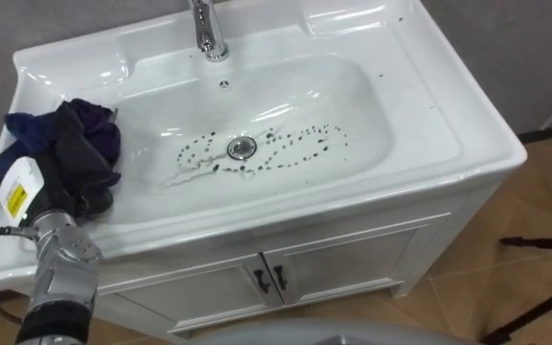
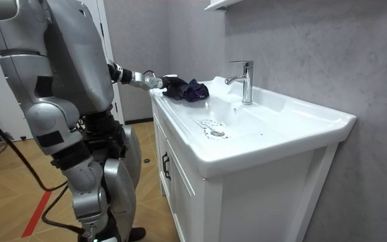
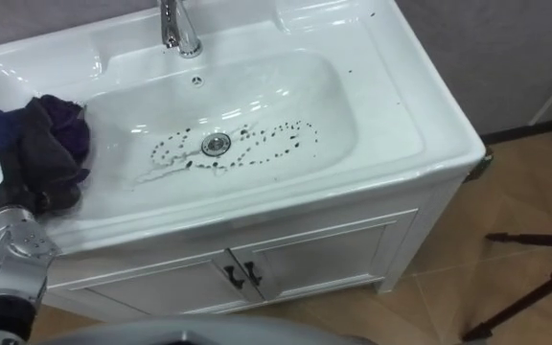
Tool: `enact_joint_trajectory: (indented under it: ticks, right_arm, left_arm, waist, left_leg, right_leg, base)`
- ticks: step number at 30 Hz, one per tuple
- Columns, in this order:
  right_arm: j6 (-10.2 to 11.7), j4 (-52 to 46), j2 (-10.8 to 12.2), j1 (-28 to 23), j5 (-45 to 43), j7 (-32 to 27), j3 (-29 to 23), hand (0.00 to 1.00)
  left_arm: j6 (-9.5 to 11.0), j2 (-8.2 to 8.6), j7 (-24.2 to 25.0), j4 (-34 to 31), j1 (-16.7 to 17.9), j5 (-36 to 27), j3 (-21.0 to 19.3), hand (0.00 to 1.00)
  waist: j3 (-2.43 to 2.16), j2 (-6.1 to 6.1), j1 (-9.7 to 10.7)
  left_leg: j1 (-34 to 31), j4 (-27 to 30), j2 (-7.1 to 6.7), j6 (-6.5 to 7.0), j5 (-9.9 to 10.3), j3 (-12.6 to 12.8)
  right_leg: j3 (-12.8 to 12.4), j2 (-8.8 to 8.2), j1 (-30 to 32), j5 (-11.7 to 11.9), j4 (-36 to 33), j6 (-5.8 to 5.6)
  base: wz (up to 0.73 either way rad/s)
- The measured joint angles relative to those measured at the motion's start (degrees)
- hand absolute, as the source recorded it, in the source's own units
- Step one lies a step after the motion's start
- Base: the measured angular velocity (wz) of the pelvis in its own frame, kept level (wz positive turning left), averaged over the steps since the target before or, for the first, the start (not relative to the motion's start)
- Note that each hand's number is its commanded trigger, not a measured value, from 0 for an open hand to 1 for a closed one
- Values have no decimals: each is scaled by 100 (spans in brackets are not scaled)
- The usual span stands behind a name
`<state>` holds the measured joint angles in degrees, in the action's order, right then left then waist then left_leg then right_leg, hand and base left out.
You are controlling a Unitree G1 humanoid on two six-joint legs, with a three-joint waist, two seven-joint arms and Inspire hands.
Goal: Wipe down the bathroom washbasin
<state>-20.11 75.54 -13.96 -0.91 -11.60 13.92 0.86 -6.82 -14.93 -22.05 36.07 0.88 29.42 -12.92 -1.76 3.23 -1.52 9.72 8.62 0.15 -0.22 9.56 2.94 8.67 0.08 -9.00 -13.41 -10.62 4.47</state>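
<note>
We find the left hand (image 1: 70,177) on the cloth (image 1: 89,125), a dark bundle on the basin's (image 1: 448,125) left rim, beside the bowl. We cannot tell its grip. Dark specks (image 1: 300,153) ring the drain (image 1: 242,147). The yellow label behind the hand carries print too small to read. The robot stands at the cabinet's (image 1: 353,254) left end.
</note>
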Motion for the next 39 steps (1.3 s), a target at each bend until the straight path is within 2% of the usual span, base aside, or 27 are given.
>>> enact_joint_trajectory:
  ticks: [6, 16, 19, 24, 29, 34, 37, 39]
  right_arm:
    - [1, -5, -1, -8, -3, -7, -1, 0]
    - [5, -20, -28, 39, 3, -3, -2, 0]
    - [22, -20, -33, 45, 11, -8, 14, 0]
    - [135, -25, -48, 44, 26, -23, 23, 0]
    - [249, -24, -59, 45, 150, -114, 24, 0]
    - [329, -18, -71, 42, 413, -221, 27, 0]
    - [459, -17, -89, 70, 442, -224, 26, 0]
    - [638, -45, -94, 82, 474, -221, 22, 0]
  left_arm:
    - [0, -71, 34, 23, -16, -17, -213, 100]
    - [0, -194, 104, 27, -57, -68, -279, 100]
    - [0, -194, 130, 52, -93, -435, -315, 100]
    - [2, -219, 132, 129, -158, -1150, -342, 100]
    - [57, -220, 158, 131, -166, -1434, -387, 100]
    - [92, -219, 197, 131, -272, -1901, -406, 100]
    - [139, -178, 249, 114, -361, -1980, -457, 100]
    - [191, -138, 250, -18, -403, -1989, -501, 100]
  waist:
    - [0, 0, 2]
    - [3, 6, 0]
    - [5, 8, -1]
    - [18, 30, -14]
    - [28, 46, -18]
    - [35, 47, -12]
    - [55, 23, -34]
    - [74, -6, -31]
  left_leg:
    - [-2, -6, 20, -54, -33, 18]
    - [11, -91, 18, -58, -36, 15]
    - [10, -96, 16, -58, -35, 25]
    - [9, -94, 16, -58, -36, 23]
    - [5, -88, 13, -58, -36, 17]
    - [-78, -89, 8, -58, -35, 18]
    - [-122, -89, 7, -58, -35, 20]
    - [-144, -90, 7, -58, -35, 15]
  right_leg:
    - [25, 17, -20, -32, -14, 58]
    - [77, 18, -32, -35, 9, 60]
    - [71, 15, -34, -39, 6, 54]
    - [70, 13, -24, -47, 22, 51]
    - [86, 9, -3, -49, 36, 49]
    - [235, -5, 5, -49, 86, 48]
    - [304, -6, 14, -50, 86, 47]
    - [353, -6, 12, -50, 96, 47]
  base:
    - [1]
    - [2]
    - [0]
    - [0]
    - [1]
    - [15]
    - [15]
    - [11]
